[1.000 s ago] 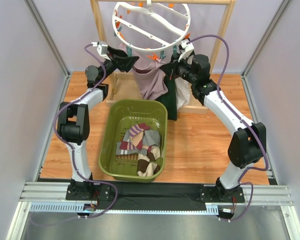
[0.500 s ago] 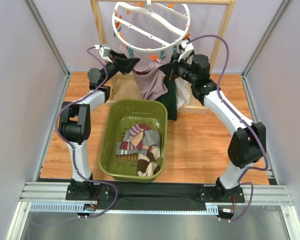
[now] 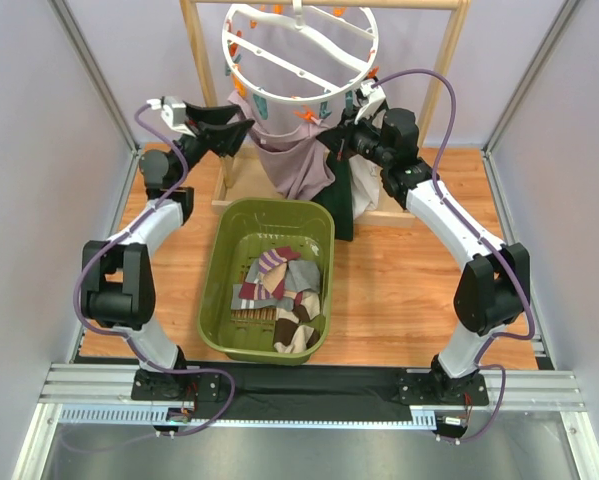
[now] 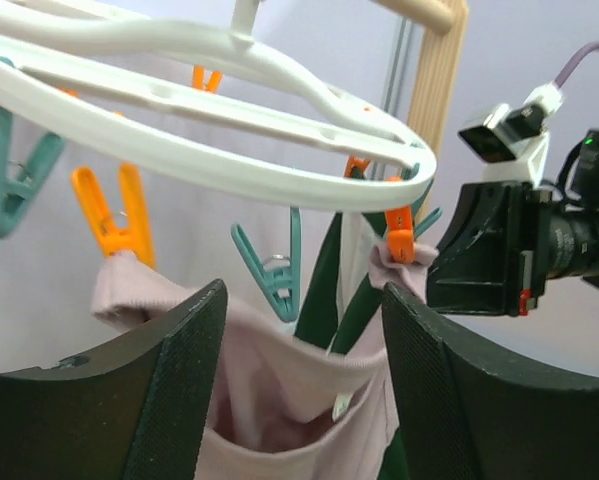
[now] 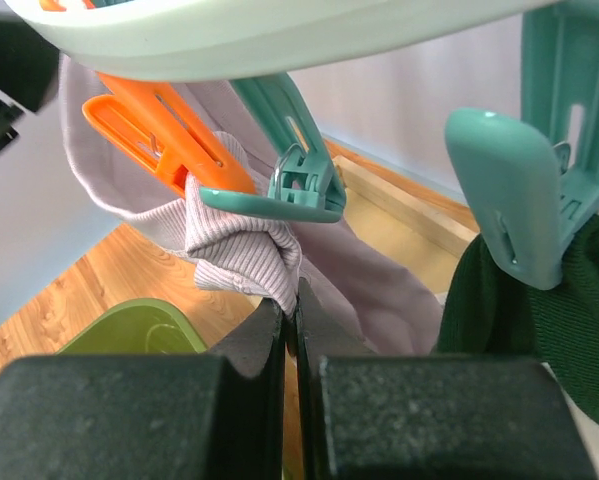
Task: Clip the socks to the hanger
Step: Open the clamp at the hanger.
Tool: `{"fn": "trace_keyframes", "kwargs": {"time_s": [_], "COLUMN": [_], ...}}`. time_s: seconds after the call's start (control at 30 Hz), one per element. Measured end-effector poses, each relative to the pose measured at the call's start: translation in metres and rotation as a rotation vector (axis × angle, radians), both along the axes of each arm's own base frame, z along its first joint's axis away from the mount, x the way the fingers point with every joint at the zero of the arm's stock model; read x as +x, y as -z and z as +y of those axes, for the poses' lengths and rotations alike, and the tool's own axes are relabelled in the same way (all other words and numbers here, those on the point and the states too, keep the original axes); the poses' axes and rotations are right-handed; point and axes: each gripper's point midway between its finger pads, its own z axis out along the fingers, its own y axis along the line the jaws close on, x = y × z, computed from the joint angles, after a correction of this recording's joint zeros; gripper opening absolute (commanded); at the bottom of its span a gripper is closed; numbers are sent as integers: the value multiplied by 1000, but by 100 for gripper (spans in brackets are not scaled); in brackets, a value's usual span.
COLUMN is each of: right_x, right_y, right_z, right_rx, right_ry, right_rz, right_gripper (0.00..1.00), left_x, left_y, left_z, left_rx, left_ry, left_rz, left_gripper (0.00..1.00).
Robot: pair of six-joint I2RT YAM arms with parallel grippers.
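The white ring hanger hangs from the wooden rail. A lilac-grey sock droops under it, one corner in an orange clip and the other in a second orange clip. My right gripper is shut on the ribbed cuff of the lilac-grey sock, just under an orange clip. My left gripper is open, and the sock hangs just past its fingertips. A dark green sock hangs from a teal clip. More socks lie in the basket.
The olive-green basket stands on the table between the arms. The wooden rack's posts and base stand behind it. An empty teal clip dangles between the two orange ones. Grey walls close in both sides.
My left arm has swung back to the left, away from the hanger and the sock. The right arm and the sock have stayed put.
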Motion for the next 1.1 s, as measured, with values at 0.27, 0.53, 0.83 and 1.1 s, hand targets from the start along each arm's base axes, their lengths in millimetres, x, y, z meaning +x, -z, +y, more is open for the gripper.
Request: {"fn": "trace_keyframes", "kwargs": {"time_s": [0.27, 0.53, 0.83, 1.1], "right_x": [0, -1, -2, -3], "right_y": [-1, -1, -1, -1], "right_z": [0, 1, 2, 3], "right_rx": [1, 2, 2, 7], "right_ry": [-3, -10, -16, -24], "right_rz": [0, 0, 1, 6], "right_gripper": [0, 0, 0, 0], "left_x": [3, 14, 47, 51], "left_y": [-32, -47, 0, 16], "left_z": [13, -9, -15, -16], "left_rx": [-78, -50, -34, -17], "left_ry": [92, 146, 161, 136], "left_rz": [86, 206, 376, 403], "left_gripper": [79, 86, 84, 82]}}
